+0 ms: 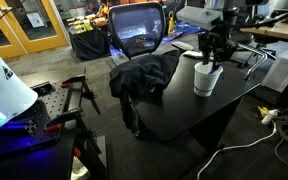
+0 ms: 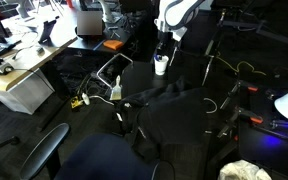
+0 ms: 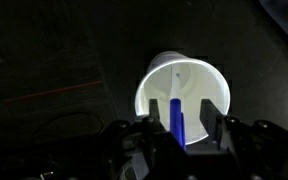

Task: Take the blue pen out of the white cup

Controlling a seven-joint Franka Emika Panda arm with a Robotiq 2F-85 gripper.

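The white cup stands upright on the black table; it also shows in the other exterior view and takes up the middle of the wrist view. The blue pen leans inside the cup, its upper end rising past the rim toward the camera. My gripper hangs directly above the cup, open, with one finger on each side of the pen and a gap to each. In both exterior views the gripper sits just over the cup's rim.
A black cloth lies on the table's near corner beside an office chair. Cables and a power strip are on the floor. A white device and red-handled clamps stand apart from the table.
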